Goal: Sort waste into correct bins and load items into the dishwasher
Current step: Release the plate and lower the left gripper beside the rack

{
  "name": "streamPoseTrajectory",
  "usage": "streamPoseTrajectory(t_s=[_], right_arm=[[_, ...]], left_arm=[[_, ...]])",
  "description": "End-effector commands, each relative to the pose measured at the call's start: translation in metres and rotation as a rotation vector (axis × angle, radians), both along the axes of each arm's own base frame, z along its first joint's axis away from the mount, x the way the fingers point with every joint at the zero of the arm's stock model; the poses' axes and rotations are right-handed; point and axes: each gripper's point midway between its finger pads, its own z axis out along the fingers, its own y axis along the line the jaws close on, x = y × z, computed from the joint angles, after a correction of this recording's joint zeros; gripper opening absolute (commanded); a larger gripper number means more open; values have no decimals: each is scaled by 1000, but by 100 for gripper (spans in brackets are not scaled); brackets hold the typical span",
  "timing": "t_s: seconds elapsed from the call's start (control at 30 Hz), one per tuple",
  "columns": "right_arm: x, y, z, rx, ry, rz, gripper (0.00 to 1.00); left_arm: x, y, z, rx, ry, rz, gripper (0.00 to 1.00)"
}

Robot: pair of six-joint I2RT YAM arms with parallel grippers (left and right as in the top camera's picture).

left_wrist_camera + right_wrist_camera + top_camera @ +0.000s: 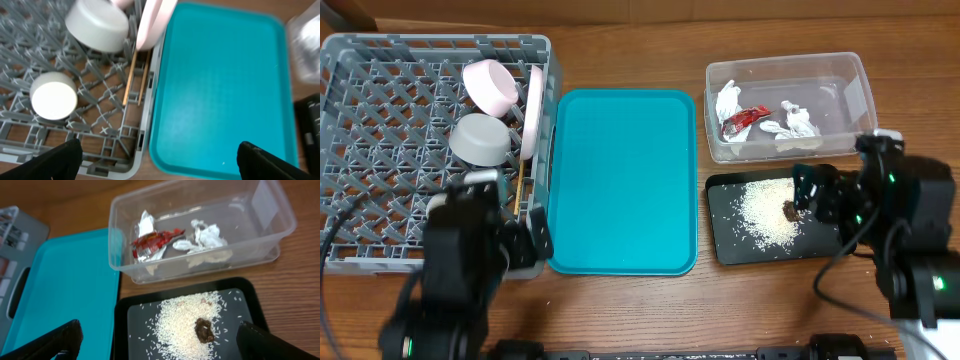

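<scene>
The grey dish rack (380, 120) holds a small pinkish dish (490, 85), a plate on edge (532, 110), an upturned grey bowl (482, 140) and two chopsticks (135, 75). The white cup (53, 95) stands in the rack. My left gripper (160, 162) is open and empty above the rack's near right corner. The clear tub (850, 75) holds white napkins (205, 237) and the red-and-silver wrapper (152, 241). The black tray (720, 245) holds rice (180, 322) and a brown lump (204, 330). My right gripper (160, 342) is open and empty above it.
A bare teal serving tray (625, 180) lies between the rack and the two bins, its edge close to the rack's right wall. The right arm (910, 230) sits at the table's right edge, and the left arm (460, 270) covers the rack's near corner.
</scene>
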Motion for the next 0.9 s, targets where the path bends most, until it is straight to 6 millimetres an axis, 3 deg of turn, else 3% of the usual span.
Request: streamPoseTrajectory(t_s=[0.0,0.27,0.73,0.87], right_arm=[[-7,-7,1,-29,-17,-29,100],[-15,-7,-19,-29,84,-28,100],[1,-8,-60,-29,253,-26,100],[0,1,-59,-33,245,5,100]], left_arm=[[-10,-2,6,-19,-74,-7,100],[-11,-2,9,-22,-95,-8,100],[-11,-2,9,-22,-94,-8,100],[-11,-2,9,-22,-95,-8,100]])
